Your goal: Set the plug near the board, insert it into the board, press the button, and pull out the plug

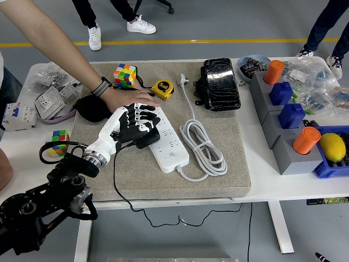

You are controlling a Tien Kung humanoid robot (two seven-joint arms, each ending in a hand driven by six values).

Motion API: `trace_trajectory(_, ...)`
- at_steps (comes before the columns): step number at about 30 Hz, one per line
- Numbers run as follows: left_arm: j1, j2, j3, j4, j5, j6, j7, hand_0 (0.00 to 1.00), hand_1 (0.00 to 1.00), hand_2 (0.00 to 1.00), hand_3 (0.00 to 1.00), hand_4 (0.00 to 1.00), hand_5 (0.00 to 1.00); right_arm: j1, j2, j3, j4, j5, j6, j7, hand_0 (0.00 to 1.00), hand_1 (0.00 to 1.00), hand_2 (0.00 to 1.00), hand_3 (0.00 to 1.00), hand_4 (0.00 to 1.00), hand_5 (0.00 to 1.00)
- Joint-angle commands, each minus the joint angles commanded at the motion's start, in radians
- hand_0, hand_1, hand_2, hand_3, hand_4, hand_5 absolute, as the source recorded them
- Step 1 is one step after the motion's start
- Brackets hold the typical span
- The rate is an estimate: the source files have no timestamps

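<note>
left arm (43, 199): black jointed housings showing round silver bolt caps, a black cable looping off it. left hand (131, 123): white shell, black finger segments. Person's wrist is wearing a dark band (101, 87).

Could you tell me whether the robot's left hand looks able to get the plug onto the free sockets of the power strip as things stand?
No need now. The left hand is over the black plug, which already sits in the power strip, whose near sockets lie bare. The person's hand rests only on its far end.
</note>
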Motion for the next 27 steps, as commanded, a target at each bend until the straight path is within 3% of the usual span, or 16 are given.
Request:
trace_trajectory(6, 0.013, -0.003, -0.024, 0.015, -0.025, 0.007, -0.040, 0.707, 0.720, 0.675, 0.627, 0.842, 0.278, 0.000, 0.001, 0.001, -0.002, 0.002, 0.000, 0.000, 0.569, 0.641, 0.613, 0.545, 0.948, 0.508)
trace_trajectory(27, 0.027, -0.001, -0.066, 0.007, 0.020, 0.004, -0.010, 0.703, 0.712, 0.674, 0.631, 0.847, 0.289, 0.003, 0.000, -0.006, -0.004, 0.008, 0.001, -0.001, 0.570, 0.641, 0.613, 0.545, 0.948, 0.508)
